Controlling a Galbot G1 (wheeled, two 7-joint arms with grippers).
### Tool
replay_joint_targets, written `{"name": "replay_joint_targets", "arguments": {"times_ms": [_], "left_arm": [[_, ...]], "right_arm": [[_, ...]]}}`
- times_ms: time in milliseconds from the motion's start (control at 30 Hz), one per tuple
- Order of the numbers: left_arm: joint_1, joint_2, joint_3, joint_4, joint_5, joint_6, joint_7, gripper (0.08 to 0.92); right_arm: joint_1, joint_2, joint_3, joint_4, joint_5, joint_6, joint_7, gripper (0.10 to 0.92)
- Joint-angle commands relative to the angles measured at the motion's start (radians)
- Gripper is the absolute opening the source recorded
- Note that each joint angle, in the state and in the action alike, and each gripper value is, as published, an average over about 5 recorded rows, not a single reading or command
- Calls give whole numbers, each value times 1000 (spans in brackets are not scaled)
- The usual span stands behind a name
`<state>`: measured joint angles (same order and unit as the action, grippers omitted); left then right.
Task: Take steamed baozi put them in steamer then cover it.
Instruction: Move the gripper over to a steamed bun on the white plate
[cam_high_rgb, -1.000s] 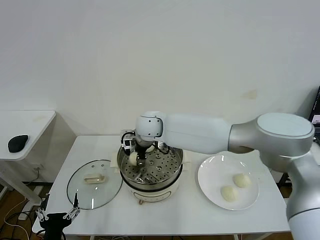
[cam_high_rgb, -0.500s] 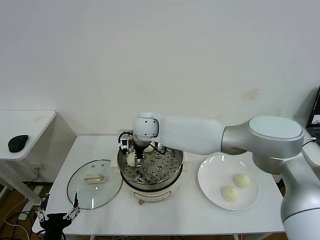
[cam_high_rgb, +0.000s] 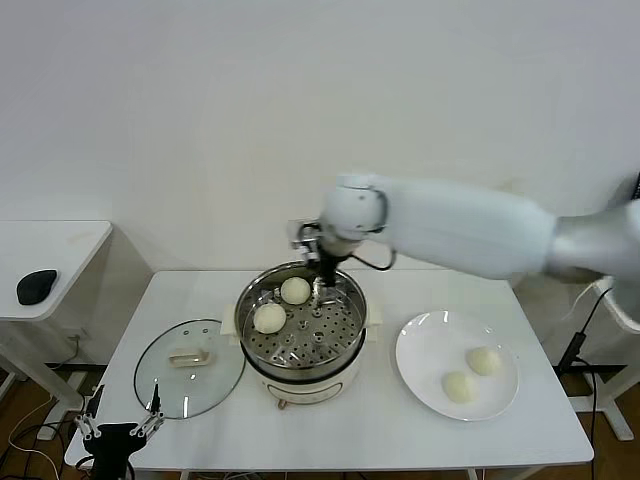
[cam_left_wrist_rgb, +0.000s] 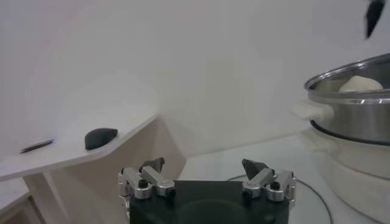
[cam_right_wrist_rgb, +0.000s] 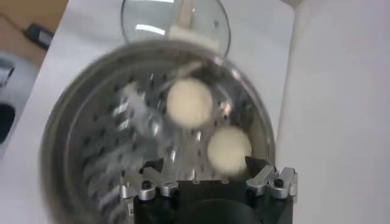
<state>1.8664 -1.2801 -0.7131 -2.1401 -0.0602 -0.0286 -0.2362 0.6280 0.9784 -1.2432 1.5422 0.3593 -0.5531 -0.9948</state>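
The white bench (cam_high_rgb: 350, 430) carries everything, its front edge just above the frame's lower edge. On it, a little left of centre, stands the steamer (cam_high_rgb: 300, 325), its steel wall hiding part of the perforated tray. Two steamed baozi lie on that tray, one toward 9 o'clock (cam_high_rgb: 269, 317) and one toward 11 o'clock (cam_high_rgb: 294, 290), close together but apart. The right gripper (cam_high_rgb: 322, 283) hangs over the rim at about 1 o'clock, just beside the farther bun. Its jaws stand apart and empty, though the arm's blur makes the fingertips hard to make out from the head; the right wrist view shows them parted above both buns, blurred as well.

At 9 o'clock from the pot, the cover (cam_high_rgb: 189, 367) lies flat on the bench, its white handle up. At 3 o'clock sits a white plate (cam_high_rgb: 425, 350) with two more baozi, (cam_high_rgb: 485, 361) and (cam_high_rgb: 457, 386), side by side.

The left gripper (cam_high_rgb: 116, 433) waits low off the bench's front left corner, partly cut off, jaws apart and holding nothing. A dark mouse (cam_high_rgb: 36, 286) rests on a side table (cam_high_rgb: 60, 240).
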Motion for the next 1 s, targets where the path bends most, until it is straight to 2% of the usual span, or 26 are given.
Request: {"name": "replay_joint_targets", "arguments": {"times_ms": [33,200,433,1000], "left_arm": [[-1,2,5,1,2,1,1,823],[-5,2,19,4,9,2,2,823],[-11,-5,37,12,19,3,3,823],[-11,-6,41,34,31,10,12,823]], "right_arm": [[48,-351,-4,186,-165,119,-103,823],[-42,-515,6,243,-278,193,-120,823],[-257,-610,62,242,-414,236,-61,823],[-705,-630,357,201,-456,153,-2,823]]}}
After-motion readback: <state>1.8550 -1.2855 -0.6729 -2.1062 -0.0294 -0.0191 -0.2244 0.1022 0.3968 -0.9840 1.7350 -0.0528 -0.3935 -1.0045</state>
